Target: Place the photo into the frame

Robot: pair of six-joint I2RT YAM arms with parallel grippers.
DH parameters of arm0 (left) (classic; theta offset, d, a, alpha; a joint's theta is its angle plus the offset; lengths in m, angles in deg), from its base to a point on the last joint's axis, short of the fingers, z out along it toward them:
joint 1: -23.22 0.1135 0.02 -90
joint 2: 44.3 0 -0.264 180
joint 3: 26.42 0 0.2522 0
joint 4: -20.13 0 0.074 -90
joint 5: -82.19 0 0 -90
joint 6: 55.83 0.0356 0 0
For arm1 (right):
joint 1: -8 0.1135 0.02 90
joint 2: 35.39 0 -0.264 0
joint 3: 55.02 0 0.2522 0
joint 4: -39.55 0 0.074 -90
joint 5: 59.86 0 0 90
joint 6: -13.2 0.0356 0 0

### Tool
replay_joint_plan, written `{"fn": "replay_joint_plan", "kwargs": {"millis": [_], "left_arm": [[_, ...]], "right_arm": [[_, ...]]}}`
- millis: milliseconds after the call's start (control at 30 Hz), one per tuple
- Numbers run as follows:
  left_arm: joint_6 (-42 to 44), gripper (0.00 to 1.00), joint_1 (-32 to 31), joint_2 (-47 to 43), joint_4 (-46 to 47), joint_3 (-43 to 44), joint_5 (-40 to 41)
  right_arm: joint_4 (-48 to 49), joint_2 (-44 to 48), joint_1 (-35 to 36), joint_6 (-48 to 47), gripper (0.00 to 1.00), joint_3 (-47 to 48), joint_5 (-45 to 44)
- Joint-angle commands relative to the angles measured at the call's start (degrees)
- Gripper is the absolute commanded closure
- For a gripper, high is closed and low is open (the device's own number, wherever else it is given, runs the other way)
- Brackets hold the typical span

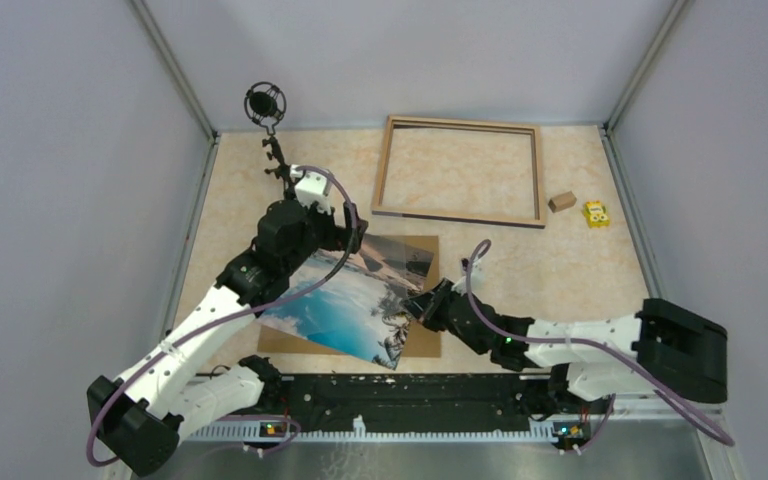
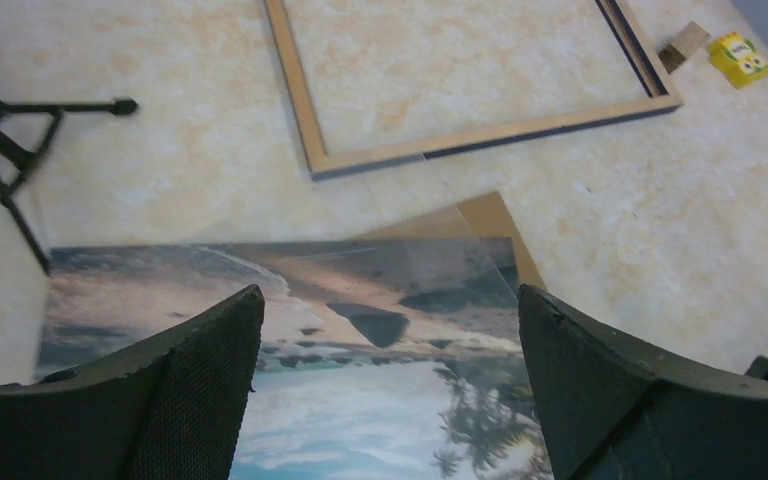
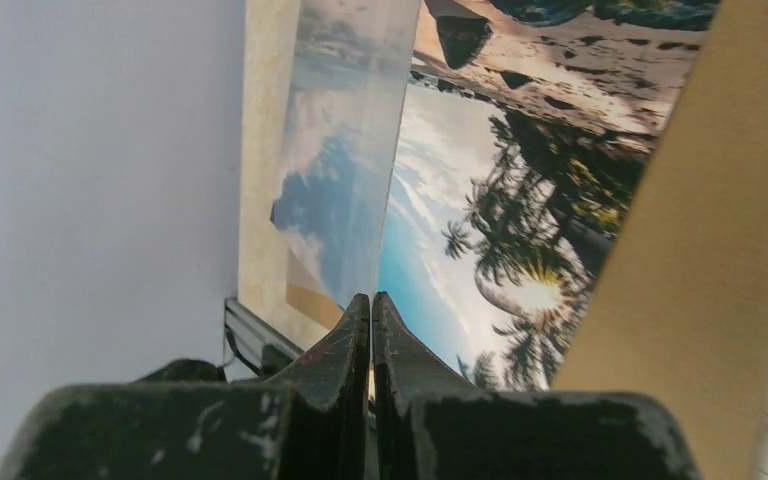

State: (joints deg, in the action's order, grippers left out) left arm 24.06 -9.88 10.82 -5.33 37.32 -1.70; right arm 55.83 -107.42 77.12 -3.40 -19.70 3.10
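The photo (image 1: 345,300), a glossy print of turquoise water and palms, lies askew over the brown backing board (image 1: 422,342) at the front centre. My right gripper (image 1: 418,303) is shut on a clear sheet's edge above the photo; in the right wrist view its fingertips (image 3: 371,296) pinch the thin edge of the clear sheet. My left gripper (image 1: 355,237) is open and empty above the photo's far end, its jaws wide apart (image 2: 385,292) over the photo (image 2: 360,400). The clear sheet's edge shows over the print there. The frame (image 1: 458,215), light wood, lies flat at the back, also in the left wrist view (image 2: 305,120).
A black stand on a tripod (image 1: 266,105) is at the back left. A small wooden block (image 1: 561,201) and a yellow toy (image 1: 595,213) lie right of the frame. Grey walls close in the table on three sides.
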Motion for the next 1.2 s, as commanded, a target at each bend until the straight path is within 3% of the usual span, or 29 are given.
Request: {"fn": "replay_joint_plan", "kwargs": {"millis": [0,133,200,267,367,533,667,833,1000,1167], "left_arm": [[-13.7,0.02,-0.2,0.6,-1.1,-4.9,-8.5],[-18.6,0.02,-0.1,4.0,-0.8,-10.4,-12.8],[-19.0,0.02,-0.2,5.8,-0.9,-11.8,-15.2],[-20.0,0.02,-0.1,7.2,-1.8,-12.8,-16.1],[-23.1,0.02,-0.2,7.1,-1.5,-15.9,-15.4],[-28.9,0.02,-0.2,2.4,3.8,-25.1,-14.9],[-30.5,0.02,-0.2,0.4,5.9,-28.9,-14.2],[-30.2,0.02,-0.1,1.0,5.1,-30.0,-11.9],[-30.1,0.02,-0.1,1.4,5.3,-30.9,-11.5],[-29.4,0.02,0.0,0.6,5.9,-32.4,-11.2]], "right_arm": [[-13.4,11.1,-1.1,-5.7,1.0,-3.9,2.1],[-12.1,26.3,-5.5,-7.5,1.0,-15.9,10.0],[-16.6,33.7,-7.5,-8.1,1.0,-19.1,11.7],[-20.3,40.9,-8.1,-10.2,0.99,-20.7,12.5],[-28.8,50.6,-8.3,-11.9,0.85,-21.2,11.1],[-34.1,58.6,-10.2,-12.4,0.81,-22.8,12.2],[-34.2,53.1,-11.0,-12.6,0.82,-21.0,13.4],[-33.5,34.1,-11.4,-13.4,0.71,-12.3,14.4],[-22.7,19.5,-16.4,-15.3,0.53,-7.2,24.5],[-19.0,15.2,-21.8,-15.7,0.38,-6.6,31.3]]}}
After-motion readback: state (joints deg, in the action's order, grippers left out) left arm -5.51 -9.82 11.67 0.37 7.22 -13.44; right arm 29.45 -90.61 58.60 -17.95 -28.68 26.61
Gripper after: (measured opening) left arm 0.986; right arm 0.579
